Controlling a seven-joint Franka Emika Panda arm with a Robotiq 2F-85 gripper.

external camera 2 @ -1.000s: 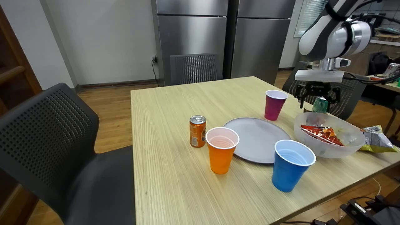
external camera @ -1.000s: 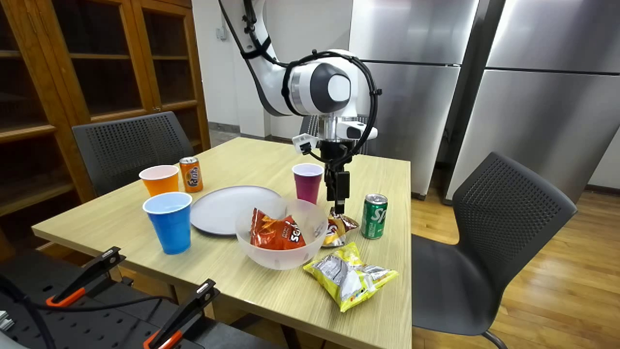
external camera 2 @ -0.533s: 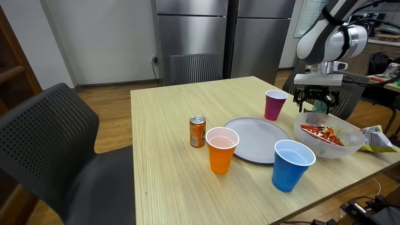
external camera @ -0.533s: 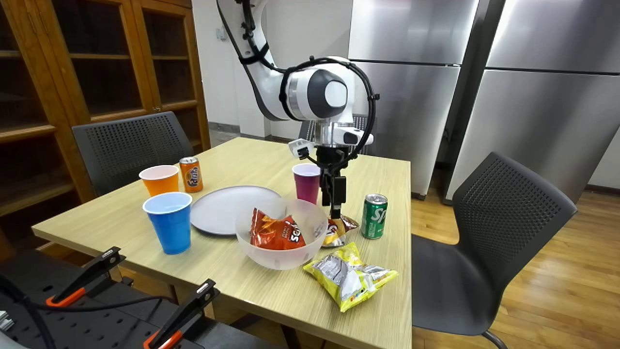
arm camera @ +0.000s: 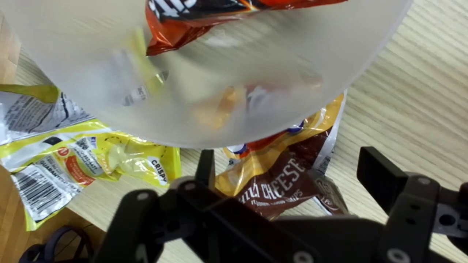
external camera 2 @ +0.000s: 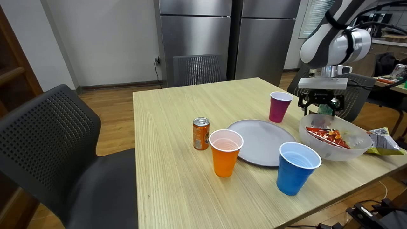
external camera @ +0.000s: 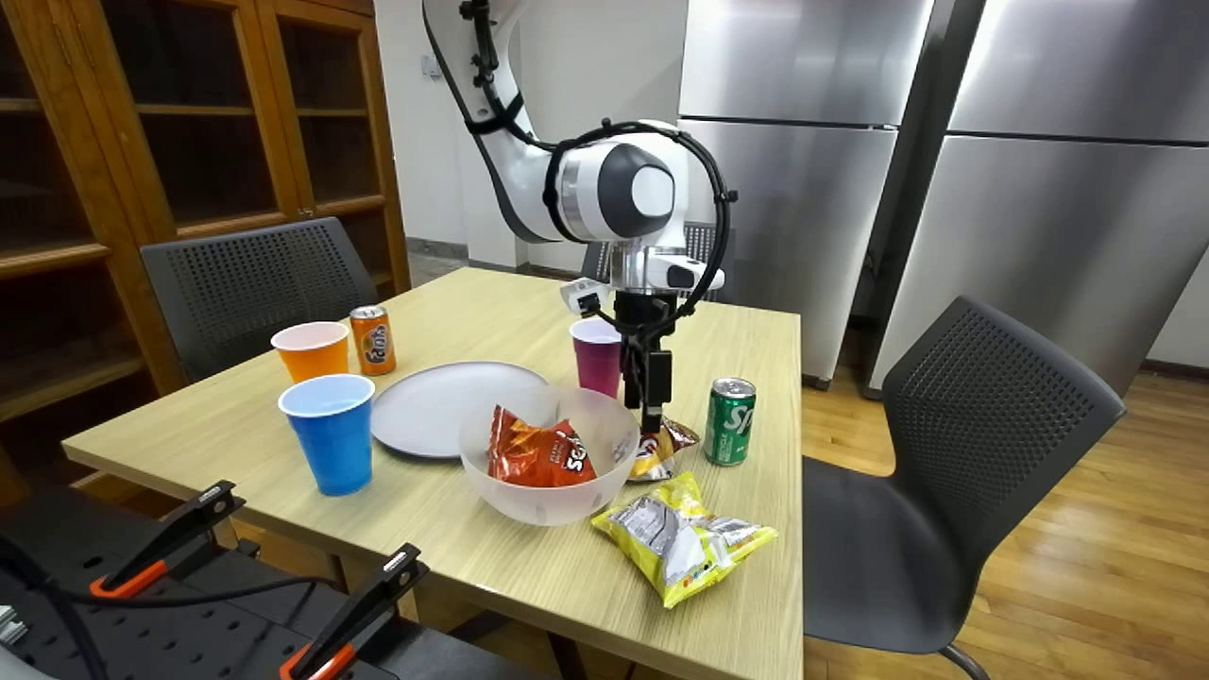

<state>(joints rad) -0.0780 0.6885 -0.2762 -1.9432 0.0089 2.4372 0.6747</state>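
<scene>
The Robotiq gripper (arm camera: 289, 168) points down over the pale wooden table (external camera 2: 171, 184) beside the frosted plastic bowl (external camera: 543, 510), its two fingers spread wide apart and free. In the wrist view, the brown-and-gold bag of Chili Cheese corn chips (arm camera: 278, 179) lies below the gap between those fingers, resting on the table just beside the bowl, and part of it shows through the bowl's cloudy wall. Whether a fingertip touches that bag is hard to judge from these angles. Inside the bowl lies a red chip bag (external camera: 540, 455) with white lettering. A yellow snack bag (external camera: 675, 543), barcode up, lies just beside the bowl on the side away from the round gray plate (external camera 2: 259, 143), whose edge comes close to the bowl. The green Sprite can (external camera: 730, 422) stands upright near the bowl, past the Chili Cheese bag. A magenta plastic cup (external camera: 595, 364) with a white inside stands near the bowl, behind it in an exterior view. The blue plastic cup (external camera 2: 295, 173) is also near the bowl, and the orange plastic cup (external camera 2: 225, 161) and the Fanta can (external camera: 375, 342) stand next to each other farther from the bowl, across the plate. Well apart from the bowl, beyond the table, are mesh-backed chairs (external camera: 987, 425), a glass-doored wooden cabinet (external camera: 194, 104) and two stainless-steel refrigerators (external camera: 798, 208).
</scene>
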